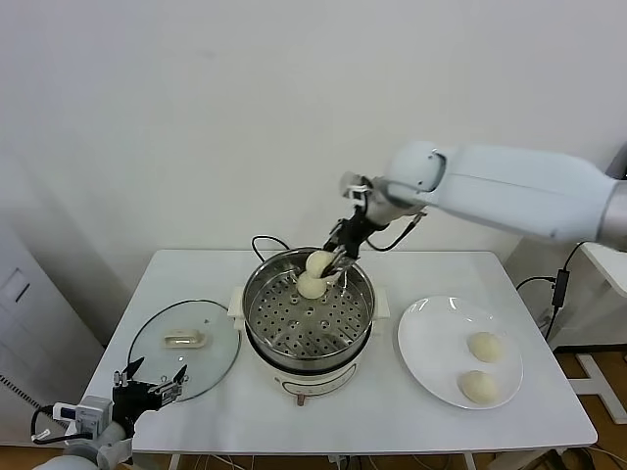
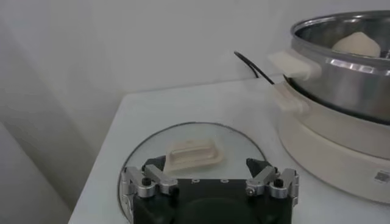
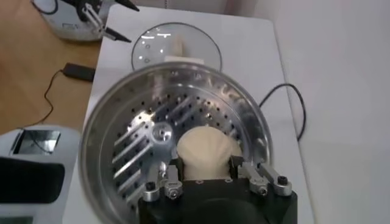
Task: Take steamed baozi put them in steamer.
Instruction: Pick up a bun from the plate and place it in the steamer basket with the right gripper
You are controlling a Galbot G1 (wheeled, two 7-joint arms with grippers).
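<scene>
Two buns at steamer [image 1: 308, 315] 12 o'clock; right gripper [image 1: 336, 262] clamps upper baozi [image 1: 320, 261] — lower gently, release w/o squashing; left gripper [image 1: 149, 383] wide, idle.

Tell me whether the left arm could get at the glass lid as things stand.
Probably yes. The left claw hangs open at the table's near left corner, just beside the glass lid, and nothing lies between them. The right claw is busy holding a baozi over the steamer, well clear.

steamer [image 1: 308, 318]: middle of the table [image 1: 392, 411]
lid [image 1: 186, 348]: on the table, left of steamer
plate [image 1: 436, 338]: right of steamer, two buns [image 1: 482, 366] on it
third bun [image 1: 311, 284]: in steamer, at back
fourth bun [image 1: 320, 262]: above it
</scene>
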